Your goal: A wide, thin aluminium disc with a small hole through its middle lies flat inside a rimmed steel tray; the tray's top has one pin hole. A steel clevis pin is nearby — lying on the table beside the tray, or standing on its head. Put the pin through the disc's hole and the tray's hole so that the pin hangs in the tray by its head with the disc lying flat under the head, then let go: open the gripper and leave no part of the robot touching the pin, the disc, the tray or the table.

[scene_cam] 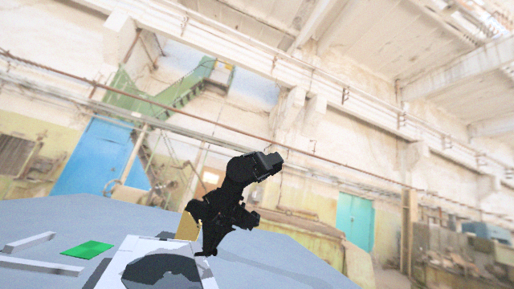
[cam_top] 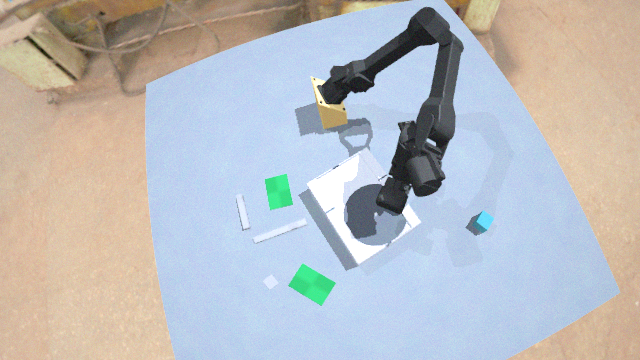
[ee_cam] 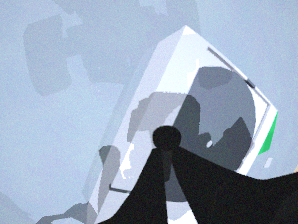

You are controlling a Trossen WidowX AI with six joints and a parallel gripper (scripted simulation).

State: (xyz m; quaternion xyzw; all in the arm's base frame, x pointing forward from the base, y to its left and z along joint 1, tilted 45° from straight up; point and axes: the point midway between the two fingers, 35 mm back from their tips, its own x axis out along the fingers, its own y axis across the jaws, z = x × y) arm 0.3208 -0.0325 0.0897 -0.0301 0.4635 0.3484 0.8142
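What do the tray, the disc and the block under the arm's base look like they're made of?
The tray: probably painted or bright metal, going by its even, glaring white faces. The disc: perhaps dull metal, since it's flat grey without clear highlights. The block: perhaps brass-coloured metal or painted, smooth yellow with small dark spots on top; no wood grain shows.

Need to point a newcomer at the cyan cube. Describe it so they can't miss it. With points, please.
Find the big white rimmed tray (cam_top: 332,192) (scene_cam: 105,277) with the grey disc (cam_top: 395,232) in it. In the top view, look right of the tray, past the arm's shadow, for a small cube (cam_top: 484,221). It alone is cyan; the flat patches left of the tray are green.
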